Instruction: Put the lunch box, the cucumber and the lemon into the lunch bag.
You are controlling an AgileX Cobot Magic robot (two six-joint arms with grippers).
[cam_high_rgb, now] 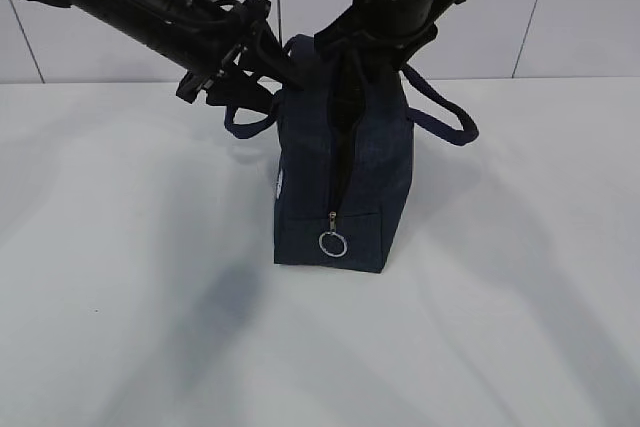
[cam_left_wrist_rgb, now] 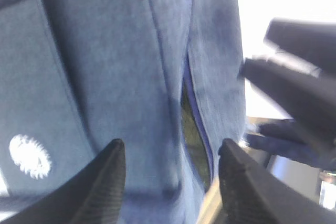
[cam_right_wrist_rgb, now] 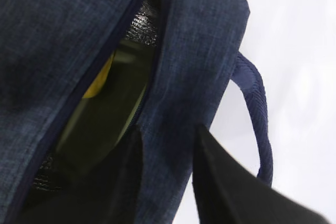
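The bag (cam_high_rgb: 335, 192) stood upright on the desk (cam_high_rgb: 130, 277), its zipper (cam_high_rgb: 334, 219) open at the top, ring pull (cam_high_rgb: 333, 243) low. Both grippers were at its mouth: the left gripper (cam_left_wrist_rgb: 170, 174) open against the fabric, holding nothing; the right gripper (cam_right_wrist_rgb: 168, 166) parted astride the rim. Inside showed the lunch box and a sliver of lemon (cam_right_wrist_rgb: 100, 82); the cucumber could not be seen. Releasing cleanly probably meant lifting both grippers straight up without snagging a handle (cam_right_wrist_rgb: 257, 119)
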